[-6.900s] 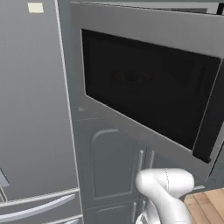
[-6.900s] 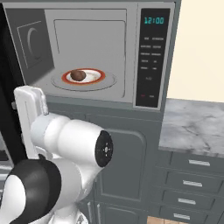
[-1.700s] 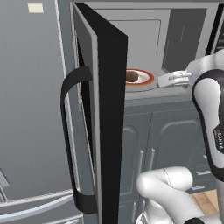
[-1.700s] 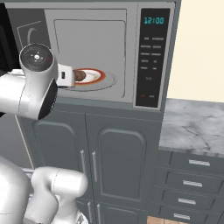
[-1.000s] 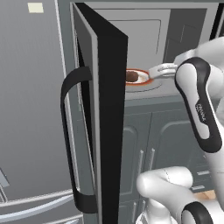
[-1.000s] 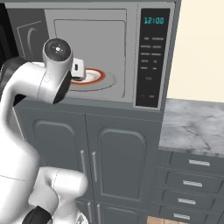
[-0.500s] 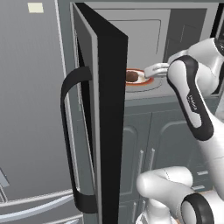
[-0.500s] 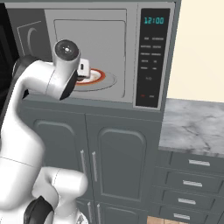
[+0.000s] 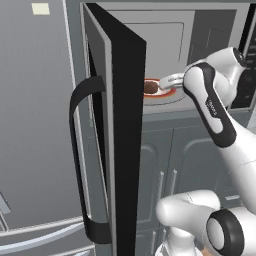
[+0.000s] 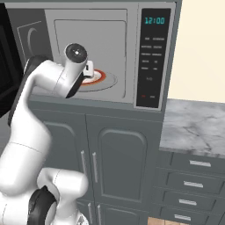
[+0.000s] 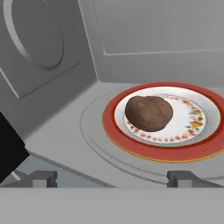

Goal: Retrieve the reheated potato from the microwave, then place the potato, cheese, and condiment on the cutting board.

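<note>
Microwave (image 10: pixel 110 52), one, built-in, grey; door (image 9: pixel 117 140) swung fully open, black handle facing out. Contents: one round turntable tray carrying one plate (image 11: pixel 205 131), red-rimmed with a white patterned centre. On the plate: one potato (image 11: pixel 148 113), dark brown, resting slightly toward 9 o'clock of the plate's middle. Hand (image 11: pixel 111 178), one, inside the cavity mouth, fingers spread wide and holding nothing, the two tips (image 11: pixel 43 178) near the potato at its 6 o'clock, not touching it. Marble table (image 10: pixel 193 127), one, at 3 o'clock of the microwave.
</note>
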Tool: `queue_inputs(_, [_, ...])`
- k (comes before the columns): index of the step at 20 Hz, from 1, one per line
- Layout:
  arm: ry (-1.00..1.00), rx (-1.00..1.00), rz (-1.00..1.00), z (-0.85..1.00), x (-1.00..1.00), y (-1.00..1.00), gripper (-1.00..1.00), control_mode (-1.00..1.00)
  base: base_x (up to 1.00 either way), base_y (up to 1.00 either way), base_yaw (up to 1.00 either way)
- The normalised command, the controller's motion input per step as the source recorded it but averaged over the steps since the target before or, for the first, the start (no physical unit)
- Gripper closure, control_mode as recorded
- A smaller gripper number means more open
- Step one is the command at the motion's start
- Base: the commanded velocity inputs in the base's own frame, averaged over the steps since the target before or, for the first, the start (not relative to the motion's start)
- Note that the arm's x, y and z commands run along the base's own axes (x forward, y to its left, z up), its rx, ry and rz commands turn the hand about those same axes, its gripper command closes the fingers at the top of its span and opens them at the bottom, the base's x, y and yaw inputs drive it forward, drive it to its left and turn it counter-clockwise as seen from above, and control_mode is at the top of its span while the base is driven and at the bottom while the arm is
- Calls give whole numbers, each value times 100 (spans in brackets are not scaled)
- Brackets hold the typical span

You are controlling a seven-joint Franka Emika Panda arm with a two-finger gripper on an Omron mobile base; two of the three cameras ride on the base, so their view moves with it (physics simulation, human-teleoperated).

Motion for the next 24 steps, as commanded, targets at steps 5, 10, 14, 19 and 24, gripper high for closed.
queue_inputs(5, [3,-1,12,-4,48,0,-100,-100,0,0,0])
queue_inputs(10, [4,-8,9,-6,38,3,-100,-100,0,0,0])
queue_inputs(14, [1,-12,3,-11,28,5,-100,-100,0,0,0])
queue_inputs(19, [1,-15,0,-19,19,9,-100,-100,0,0,0])
queue_inputs(24, [0,-8,0,-13,27,5,-100,-100,0,0,0])
